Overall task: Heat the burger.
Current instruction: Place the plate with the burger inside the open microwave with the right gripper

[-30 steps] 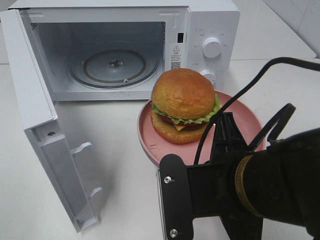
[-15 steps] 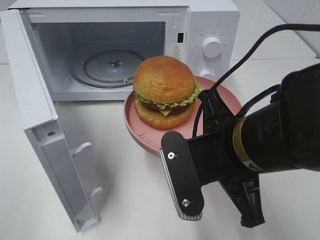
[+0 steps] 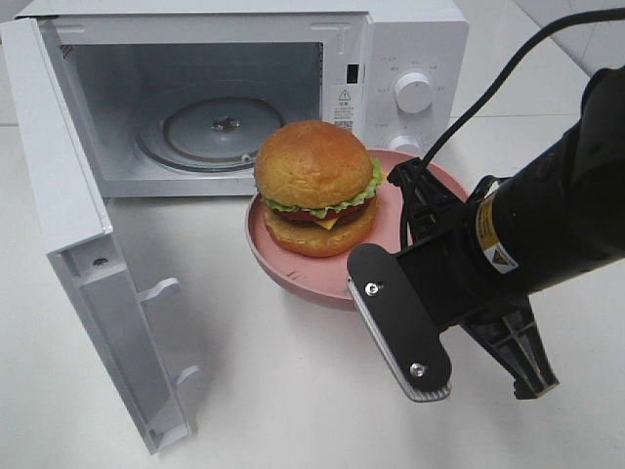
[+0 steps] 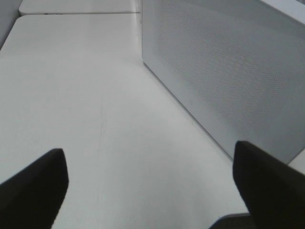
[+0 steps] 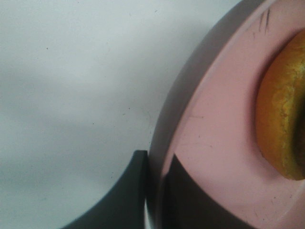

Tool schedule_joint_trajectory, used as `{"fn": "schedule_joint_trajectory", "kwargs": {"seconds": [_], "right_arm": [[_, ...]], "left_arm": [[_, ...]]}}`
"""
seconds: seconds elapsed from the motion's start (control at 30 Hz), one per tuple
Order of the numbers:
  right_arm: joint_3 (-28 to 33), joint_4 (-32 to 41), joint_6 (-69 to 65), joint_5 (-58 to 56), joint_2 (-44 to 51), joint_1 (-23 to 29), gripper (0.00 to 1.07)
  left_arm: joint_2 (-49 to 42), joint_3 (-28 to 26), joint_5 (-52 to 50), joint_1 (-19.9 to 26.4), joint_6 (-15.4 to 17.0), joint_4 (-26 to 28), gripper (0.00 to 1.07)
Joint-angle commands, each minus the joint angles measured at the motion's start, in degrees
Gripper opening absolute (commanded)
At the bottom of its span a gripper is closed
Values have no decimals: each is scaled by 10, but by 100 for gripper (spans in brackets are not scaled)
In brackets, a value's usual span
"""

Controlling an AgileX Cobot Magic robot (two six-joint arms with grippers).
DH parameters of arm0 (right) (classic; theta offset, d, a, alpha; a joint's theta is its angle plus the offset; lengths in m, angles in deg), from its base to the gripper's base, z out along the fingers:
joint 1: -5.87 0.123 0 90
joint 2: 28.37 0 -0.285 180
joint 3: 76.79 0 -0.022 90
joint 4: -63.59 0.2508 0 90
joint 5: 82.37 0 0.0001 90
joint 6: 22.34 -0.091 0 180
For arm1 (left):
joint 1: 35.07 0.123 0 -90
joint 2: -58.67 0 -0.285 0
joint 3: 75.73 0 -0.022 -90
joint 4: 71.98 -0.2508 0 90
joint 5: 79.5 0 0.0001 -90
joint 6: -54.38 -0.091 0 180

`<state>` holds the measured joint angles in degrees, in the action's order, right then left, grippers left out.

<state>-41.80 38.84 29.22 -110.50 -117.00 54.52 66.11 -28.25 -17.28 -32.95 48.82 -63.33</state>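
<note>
Burger (image 3: pixel 314 176) on pink plate (image 3: pixel 285 262) in R gripper (image 5: pixel 155 188)

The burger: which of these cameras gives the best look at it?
The exterior high view: it shows the whole burger on the pink plate before the open microwave. The right wrist view catches only an edge of bun; the left wrist view shows none of it.
</note>
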Motion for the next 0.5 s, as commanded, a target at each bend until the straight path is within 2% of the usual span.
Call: {"fn": "schedule_joint_trajectory", "kwargs": {"seconds": [0.03, 0.07, 0.27, 0.3, 0.37, 0.43, 0.5], "right_arm": [[-17, 48, 96, 37, 9, -23, 0], [-20, 81, 147, 41, 8, -36, 0], [-20, 158, 270, 62, 8, -73, 0], [-20, 195, 332, 65, 8, -88, 0], [-20, 210, 364, 66, 8, -94, 0], [-20, 293, 471, 77, 8, -122, 0], [-20, 316, 498, 77, 8, -129, 0]], "left_arm": [[-10, 1, -8, -1, 1, -2, 89], [-10, 1, -8, -1, 1, -2, 89], [-10, 1, -8, -1, 1, -2, 89], [-10, 1, -8, -1, 1, -2, 89], [-10, 1, -8, -1, 1, -2, 89], [-10, 1, -8, -1, 1, -2, 89], [-10, 1, -8, -1, 1, -2, 89]]}}
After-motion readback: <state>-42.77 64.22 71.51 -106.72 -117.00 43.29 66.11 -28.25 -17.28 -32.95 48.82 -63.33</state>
